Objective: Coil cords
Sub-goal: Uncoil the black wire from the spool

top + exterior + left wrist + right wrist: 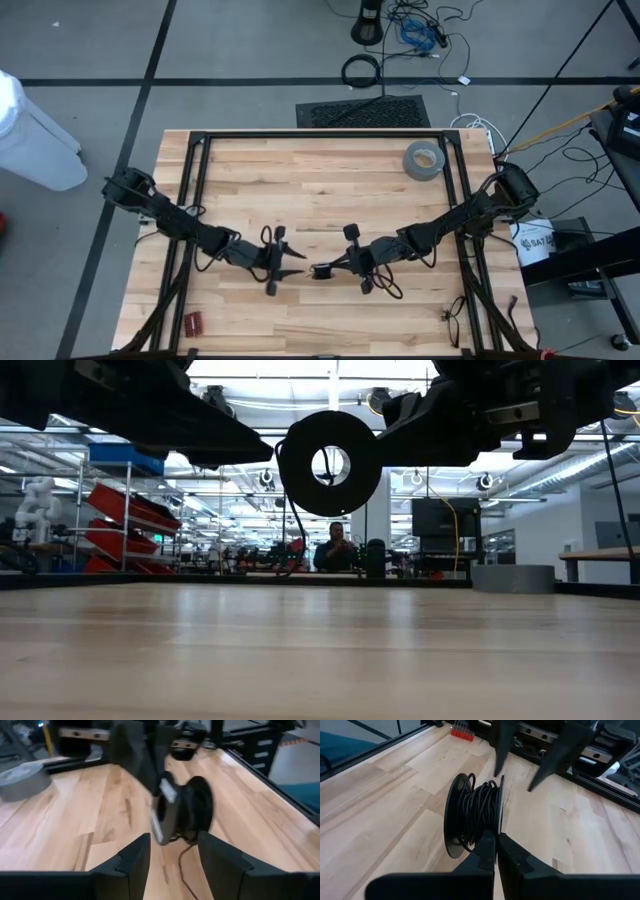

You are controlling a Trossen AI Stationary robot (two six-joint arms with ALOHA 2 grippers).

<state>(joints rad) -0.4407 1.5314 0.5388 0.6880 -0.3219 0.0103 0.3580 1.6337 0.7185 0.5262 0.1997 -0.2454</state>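
Note:
A black spool [472,815] carries the cords, thin black wire [479,812] wound between its two round flanges. It hangs clear above the wooden table [320,650] near the middle, showing as a disc with a hole [330,463] in the low view. My right gripper [496,851] is shut on it. My left gripper [172,855] is open and faces the spool [182,812] from the table's left, its fingertips just short of it [318,270]. A loose strand of wire [181,867] trails down from the spool between the left fingers. My right gripper pinches the rim of one flange [499,831] between its two fingertips. The fingers come almost level from the table's right, slanting a little down. The spool stands on edge, lifted clear of the table, with its hole facing the near and far edges.
A grey tape roll [424,160] lies at the far right of the table. A small red object [192,322] sits near the front left corner and a tangle of dark cable [455,318] at the front right. A person [335,548] stands far off in the room.

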